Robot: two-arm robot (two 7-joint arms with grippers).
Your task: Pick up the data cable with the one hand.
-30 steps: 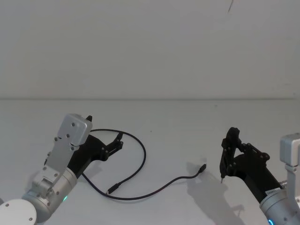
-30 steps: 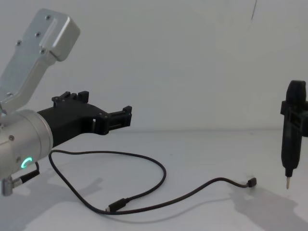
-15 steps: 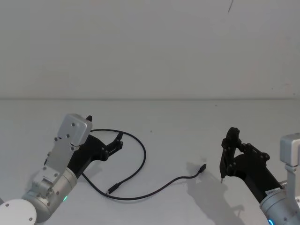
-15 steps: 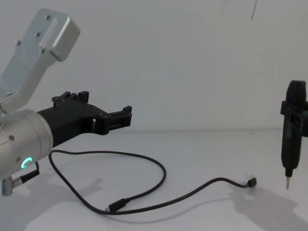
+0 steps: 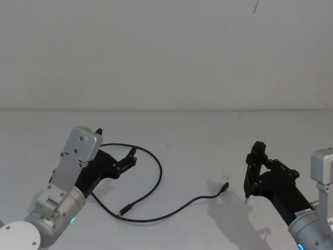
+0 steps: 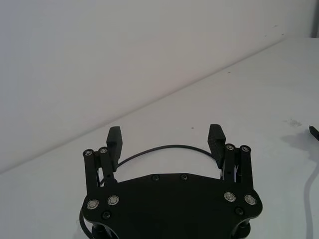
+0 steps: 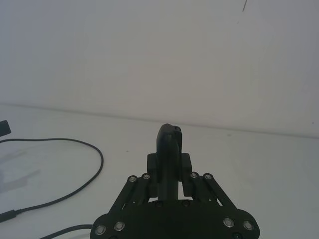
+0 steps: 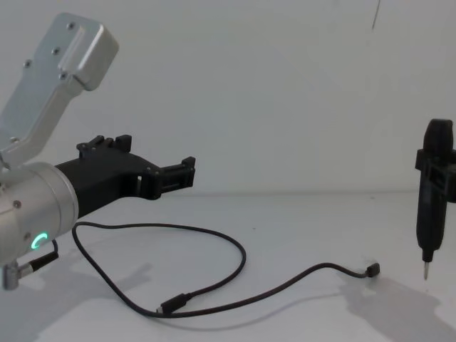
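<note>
**Head view: left gripper open over the cable loop, no grasp yet**

We see the cable (image 5: pixel 160 174) lying loose on the tabletop (image 5: pixel 208 138), running from the front left toward the centre. It makes a wide loop that ends in one plug (image 5: pixel 125 211) near the front edge. A long run then leads to the other plug (image 5: pixel 225 186) near the centre.

The left gripper (image 6: pixel 164 137) hovers above the far-left arc of the loop. Its jaws are spread wide with nothing between them, and it is clear of the cord.

The right gripper (image 7: pixel 169 172) sits at the right side, clamped on a slim upright tool (image 8: pixel 431 192). The tool's tip is close to the tabletop, near the centre plug but apart from it.

We judge the cable to be light, thin and limp. It will drape and drag its tails when lifted, and it could slip out of a shallow pinch. The best hold looks like the arc right under the left gripper, with the cord square across the pads. The near plug is thicker and stiffer, but farther off. The cord lies flat, so the fingers need to come right down to the surface.
</note>
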